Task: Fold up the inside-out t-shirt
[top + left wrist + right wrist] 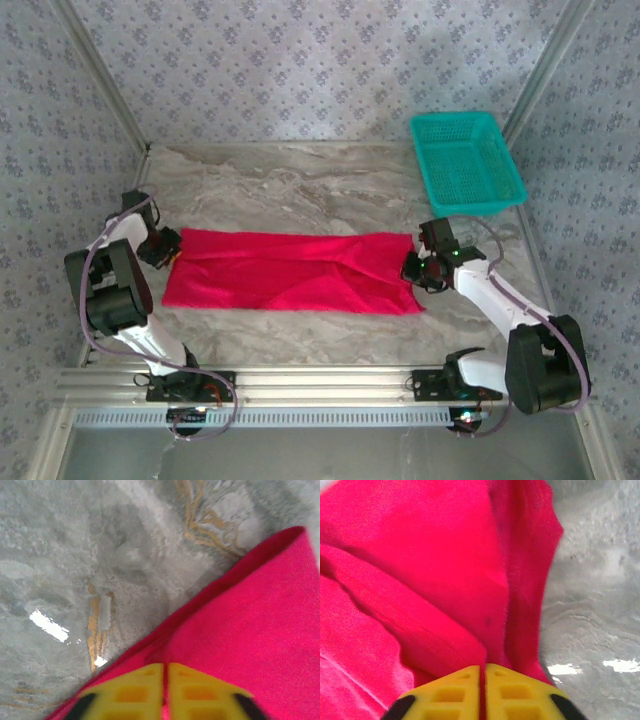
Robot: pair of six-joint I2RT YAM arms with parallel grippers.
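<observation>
The t-shirt (290,270) lies flat near the middle of the table (300,190), drawn out into a long band running left to right. Its far edge is fairly straight, and its near edge sags toward the right end. Creases and an overlapping layer run through the right half, so it already looks doubled lengthwise.

The left gripper (168,250) sits at the band's left end. In its wrist view the yellow fingers (130,692) stand almost together, with a thin line of red between them. It appears to pinch the hem, low over the table.

The right gripper (412,268) sits at the right end. There too the fingers (515,692) are nearly closed on a sliver of red, beside a thick fold.

I judge the step in hand to be laying out and tensioning the band, just at the point of letting go.

The next move would call for freeing the cloth cleanly without dragging the ends. Then one end would be regripped and carried over to the other to halve the length, with the layers kept square.

The teal basket (466,162) stands at the far right, well apart from the t-shirt.

No brand, label or writing can be read anywhere.
</observation>
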